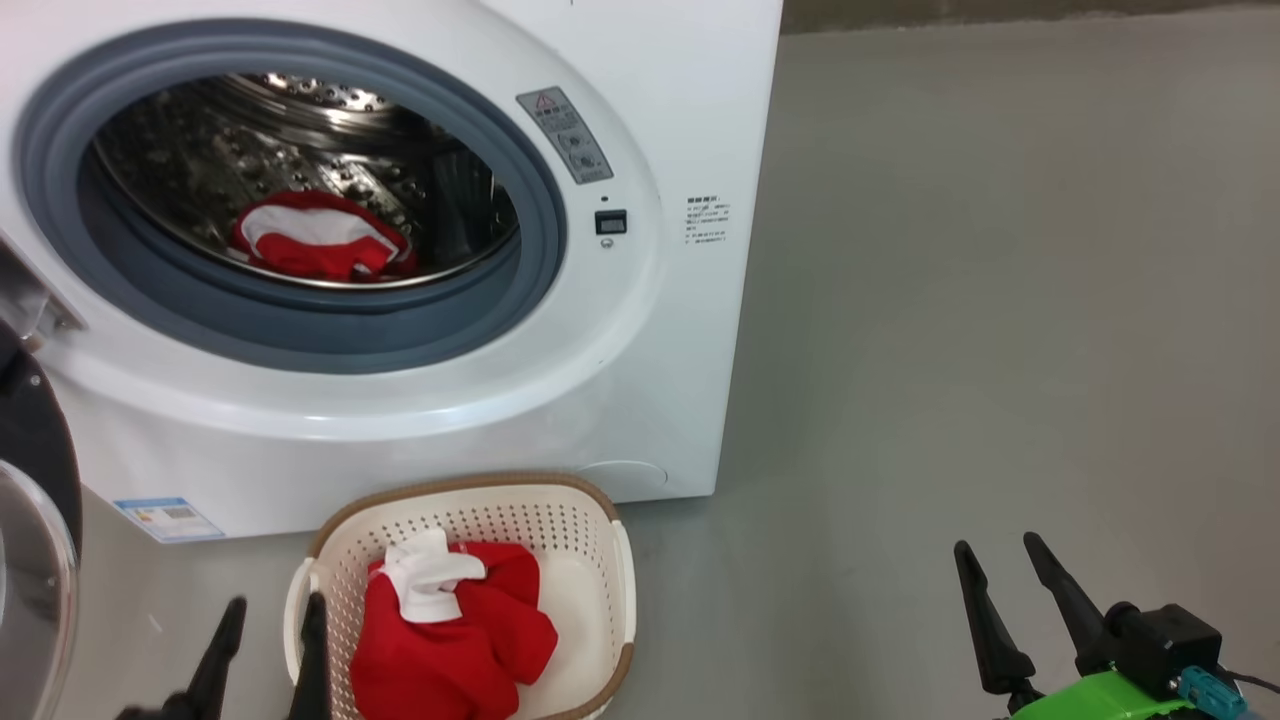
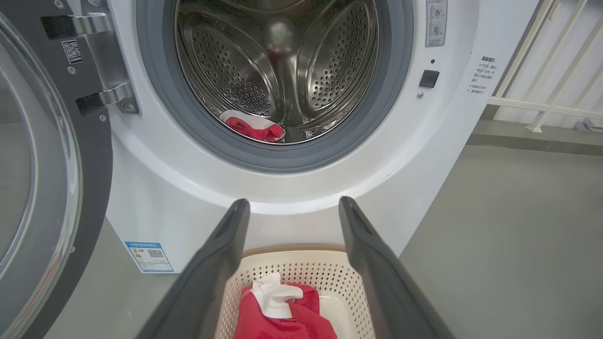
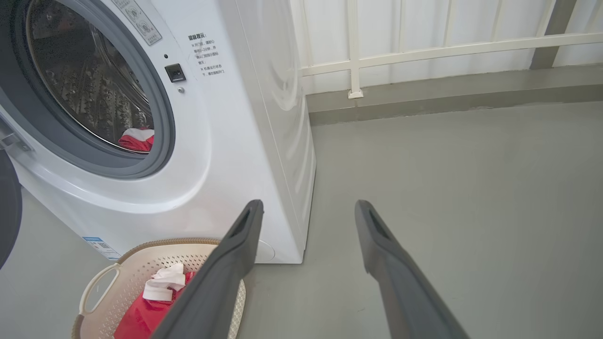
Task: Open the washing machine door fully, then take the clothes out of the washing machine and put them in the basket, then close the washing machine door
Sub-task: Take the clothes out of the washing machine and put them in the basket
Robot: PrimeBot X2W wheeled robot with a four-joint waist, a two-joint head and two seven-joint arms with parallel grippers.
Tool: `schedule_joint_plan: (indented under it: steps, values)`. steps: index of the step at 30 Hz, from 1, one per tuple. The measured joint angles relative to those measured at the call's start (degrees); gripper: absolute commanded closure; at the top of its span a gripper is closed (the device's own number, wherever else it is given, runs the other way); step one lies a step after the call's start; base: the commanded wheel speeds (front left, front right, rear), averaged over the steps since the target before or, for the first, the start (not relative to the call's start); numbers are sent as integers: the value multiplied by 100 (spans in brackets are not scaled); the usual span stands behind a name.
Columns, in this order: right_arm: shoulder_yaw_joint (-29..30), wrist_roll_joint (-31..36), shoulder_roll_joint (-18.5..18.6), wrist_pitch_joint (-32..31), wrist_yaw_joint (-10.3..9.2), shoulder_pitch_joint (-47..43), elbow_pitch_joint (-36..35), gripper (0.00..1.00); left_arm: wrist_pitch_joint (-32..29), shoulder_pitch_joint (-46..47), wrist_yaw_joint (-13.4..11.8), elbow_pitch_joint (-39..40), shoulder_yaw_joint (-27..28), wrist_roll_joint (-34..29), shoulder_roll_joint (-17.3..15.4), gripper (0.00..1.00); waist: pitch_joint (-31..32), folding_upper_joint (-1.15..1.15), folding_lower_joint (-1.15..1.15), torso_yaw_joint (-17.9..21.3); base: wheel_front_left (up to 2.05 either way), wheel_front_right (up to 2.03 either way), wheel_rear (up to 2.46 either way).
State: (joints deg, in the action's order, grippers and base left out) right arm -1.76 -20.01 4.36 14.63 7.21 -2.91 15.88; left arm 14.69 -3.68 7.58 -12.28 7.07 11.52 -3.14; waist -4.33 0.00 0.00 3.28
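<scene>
Nearest, the left gripper point(image 1: 277, 601) hangs spread and empty at the left rim of the basket point(image 1: 450, 487), which holds one red garment point(image 1: 450, 640). The right gripper point(image 1: 997, 545), also spread and empty, sits well off to the right. Farther on, beside the swung-open door point(image 1: 40, 440), a second garment point(image 1: 320, 240) lies low in the drum point(image 1: 300, 120) of the washing machine point(image 1: 650, 330). It is ahead of and above the left gripper, the nearer one. Its long axis runs left to right, white band uppermost.

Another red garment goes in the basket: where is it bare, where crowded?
Bare: right half of the basket, between the red garment and the right wall. Crowded: left half, where that garment piles beside the left pincer.
</scene>
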Motion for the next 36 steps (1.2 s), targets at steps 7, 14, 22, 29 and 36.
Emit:
schedule_joint_plan:
  steps: [7, 14, 22, 29, 36]
  values:
    - [-10, 2, -100, 0, 0, 297, -42, 0, 0, 1112, 0, -638, -285, -126, -112, 0, -344, 0, 0, -14, 0, 0, 0]
    - [-68, 35, -142, 0, 0, 729, -91, 0, 1, 2640, -1, -1560, -457, -364, -224, 0, -852, 0, 0, 11, 0, 0, 0]
    - [-276, -118, -146, 0, 0, 1241, -119, 0, 1, 4697, -7, -3037, -578, -447, -446, 0, -1536, 0, 0, 154, 0, 0, 0]
    - [-410, -224, -146, 0, 0, 1405, -145, 0, 1, 5710, -7, -4014, -672, -456, -704, 0, -1868, 0, 0, 369, 0, 0, 0]
    - [-490, -374, -146, 0, 0, 1523, -182, 0, -175, 6697, -5, -5018, -833, -500, -917, 0, -2209, 0, 0, 614, 0, 0, 0]
